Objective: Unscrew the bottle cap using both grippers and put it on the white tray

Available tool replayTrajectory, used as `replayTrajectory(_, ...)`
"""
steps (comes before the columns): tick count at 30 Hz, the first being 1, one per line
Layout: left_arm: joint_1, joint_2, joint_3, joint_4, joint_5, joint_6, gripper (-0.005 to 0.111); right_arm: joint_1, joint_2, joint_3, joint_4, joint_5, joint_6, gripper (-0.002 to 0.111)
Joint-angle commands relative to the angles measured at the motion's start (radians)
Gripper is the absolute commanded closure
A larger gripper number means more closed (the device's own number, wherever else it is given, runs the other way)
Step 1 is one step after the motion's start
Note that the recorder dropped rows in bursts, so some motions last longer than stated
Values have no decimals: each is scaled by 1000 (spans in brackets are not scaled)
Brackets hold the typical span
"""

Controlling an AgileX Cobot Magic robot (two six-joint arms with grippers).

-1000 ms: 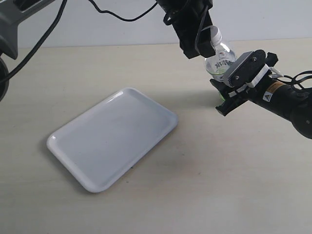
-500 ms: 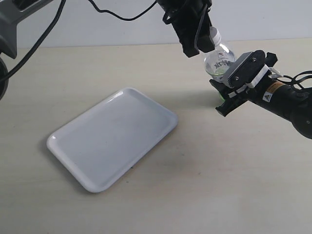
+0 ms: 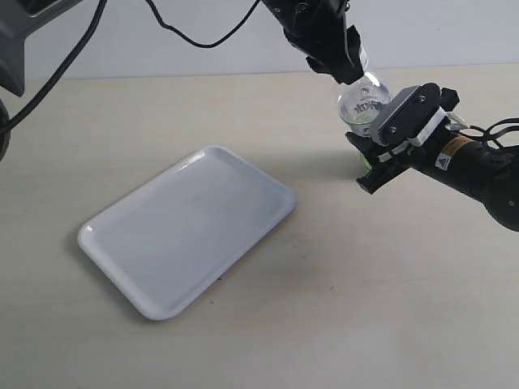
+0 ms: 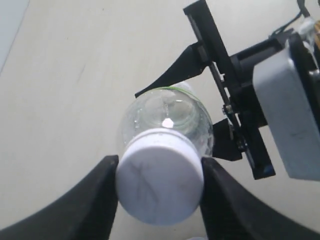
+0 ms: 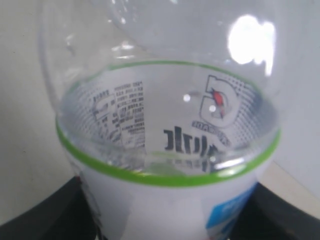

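Note:
The clear bottle stands tilted at the far right of the table, its labelled body clamped between the black fingers of my right gripper. Its white bottle cap is squeezed on both sides by the dark fingers of my left gripper, which comes down from above. In the exterior view the cap is mostly hidden behind the left gripper. The white tray lies flat on the table to the left, apart from both arms.
The right arm with its grey-white block stretches in from the right edge. Black cables hang along the back. A dark machine part sits at the top left corner.
My left gripper has turned about the bottle's top and its fingers have closed onto the cap. The bottle and right gripper have stayed nearly still.

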Motion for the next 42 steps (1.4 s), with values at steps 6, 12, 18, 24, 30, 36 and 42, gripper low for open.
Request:
replayTrajectory(6,-2,-43,-6,-19,-74,-408,107,-5,0,0,-5,50,-2,108)
replayTrajectory(12,-2,-43,-6,-15,-117,-731,107,-5,0,0,-5,50,-2,108)
replayTrajectory(18,-2,-43,-6,76,-119,-1088,107,-5,0,0,-3,50,-2,108)
replayTrajectory(24,-2,-43,-6,105,-103,-1280,107,-5,0,0,-5,41,2,108)
replayTrajectory(30,-2,-43,-6,49,-138,-1407,107,-5,0,0,-3,30,7,108)
replayTrajectory(36,-2,-43,-6,-153,-236,-1465,107,-5,0,0,2,30,26,108)
replayTrajectory(42,18,-43,-6,-153,-223,-1343,107,-5,0,0,21,30,87,108)
